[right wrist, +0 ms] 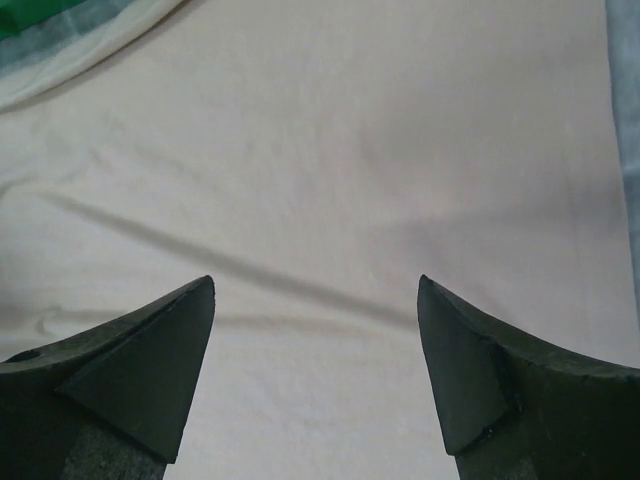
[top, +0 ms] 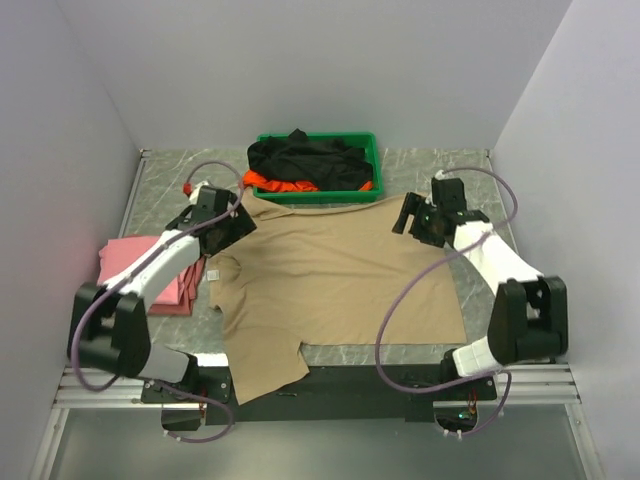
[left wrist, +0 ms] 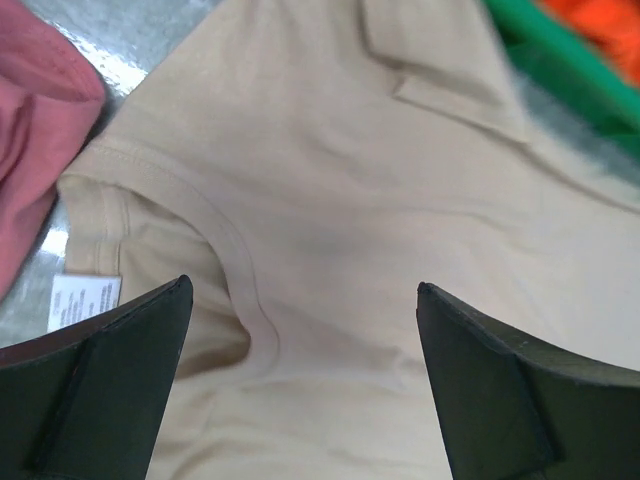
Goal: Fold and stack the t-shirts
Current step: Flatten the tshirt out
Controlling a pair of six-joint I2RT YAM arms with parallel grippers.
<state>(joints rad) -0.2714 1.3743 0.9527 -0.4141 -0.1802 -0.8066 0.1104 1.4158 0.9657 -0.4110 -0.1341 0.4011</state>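
Note:
The large beige t-shirt [top: 335, 275] lies spread flat on the table, its neck to the left and one sleeve hanging over the near edge. My left gripper [top: 238, 222] is open above the collar [left wrist: 235, 262] and holds nothing. My right gripper [top: 412, 216] is open above the shirt's far right part [right wrist: 330, 180] and holds nothing. The pink t-shirt [top: 140, 268] lies folded at the left, and shows in the left wrist view [left wrist: 35, 140]. The black t-shirt [top: 305, 160] and the orange t-shirt [top: 285, 185] lie crumpled in the green tray [top: 372, 150].
The green tray stands at the back centre, touching the beige shirt's far edge. Grey walls close in the left, the right and the back. A black rail runs along the near edge of the table [top: 470, 165].

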